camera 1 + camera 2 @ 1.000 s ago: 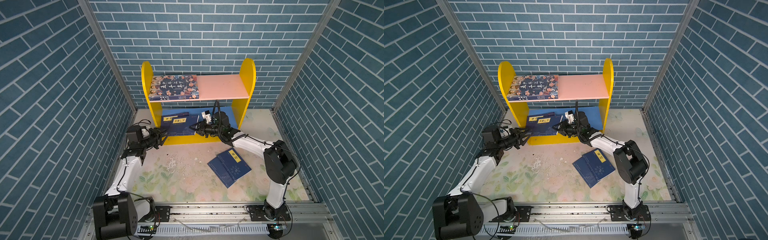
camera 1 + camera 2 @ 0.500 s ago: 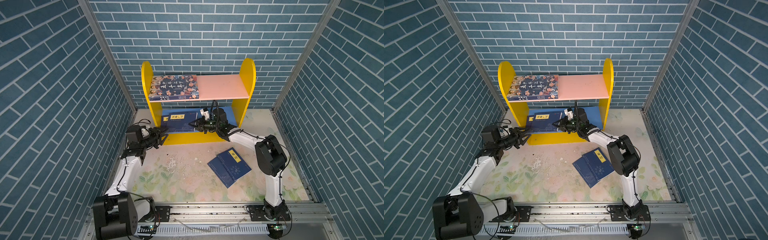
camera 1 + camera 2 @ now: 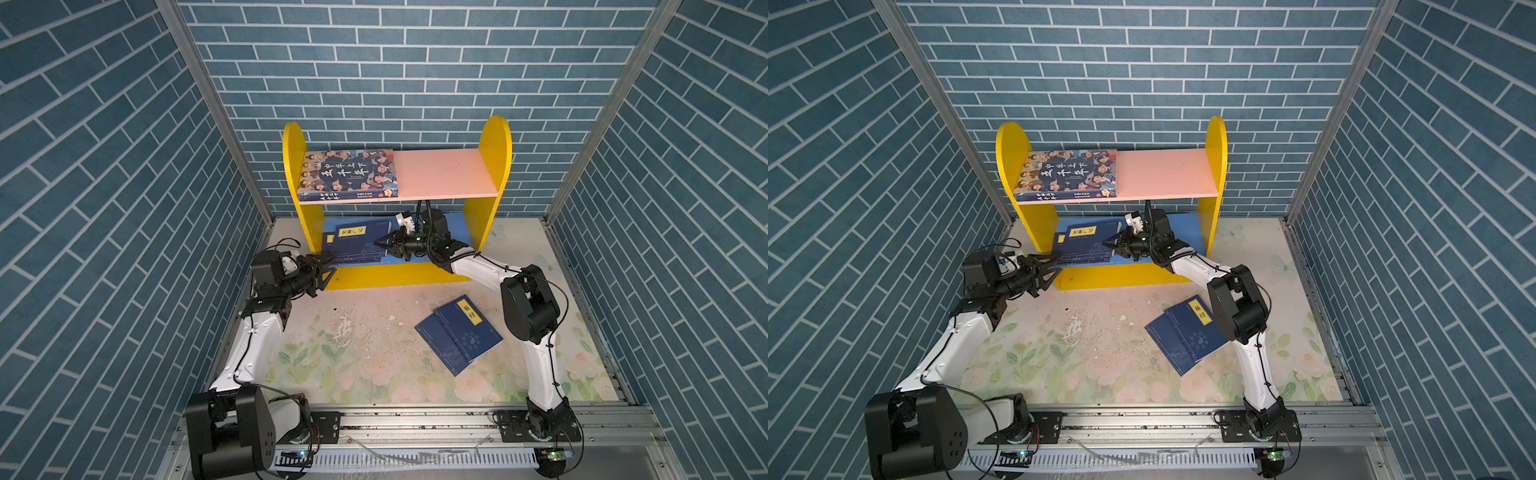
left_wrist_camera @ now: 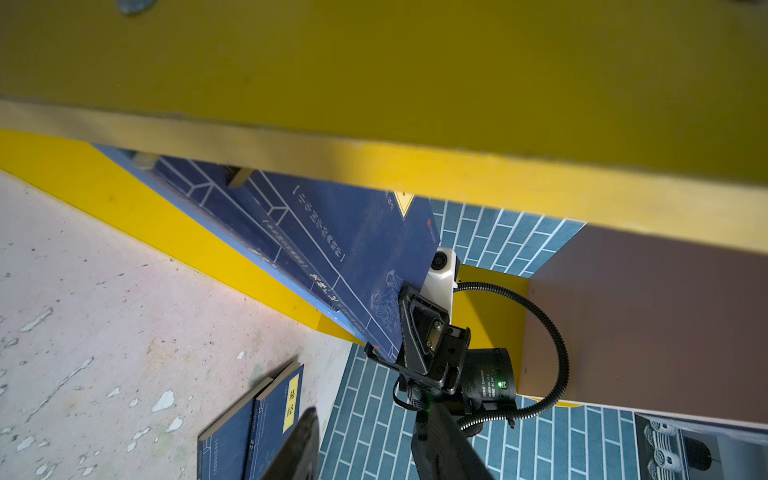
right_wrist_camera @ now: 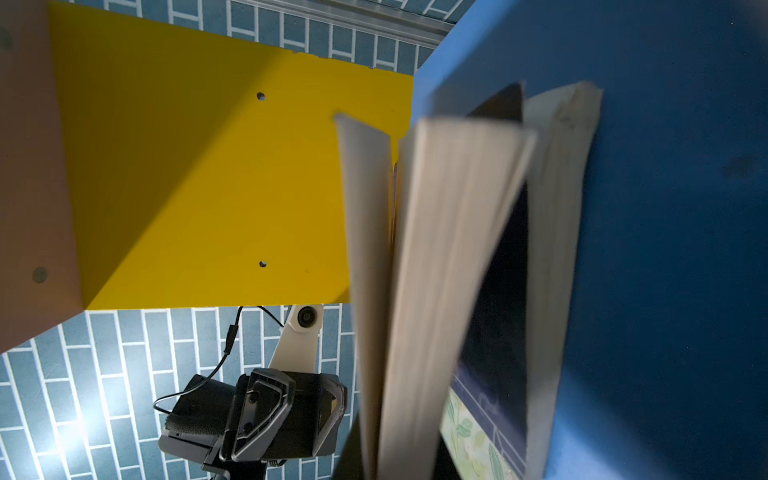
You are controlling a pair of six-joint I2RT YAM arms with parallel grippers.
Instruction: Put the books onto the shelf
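The shelf (image 3: 488,166) (image 3: 1219,153) stands at the back wall. A thick book with cartoon faces (image 3: 349,172) (image 3: 1069,172) lies on the left of its pink upper board. Thin navy books (image 3: 357,241) (image 3: 1086,243) are stacked on the left of the blue lower board. My right gripper (image 3: 380,245) (image 4: 386,328) reaches under the pink board and is shut on the right edge of the top navy book (image 5: 436,270). My left gripper (image 3: 330,266) (image 4: 370,415) stands open and empty by the shelf's front left corner. Two more navy books (image 3: 459,334) (image 3: 1187,334) lie on the floor.
Blue brick-patterned walls (image 3: 124,208) close in both sides and the back. The floral mat (image 3: 353,353) has worn white patches in the middle. The right arm's elbow (image 3: 528,303) hangs just right of the two floor books. A metal rail (image 3: 415,419) runs along the front.
My right gripper has carried the navy book to the left and deeper onto the lower board, over the stack. The left arm has stayed where it was.
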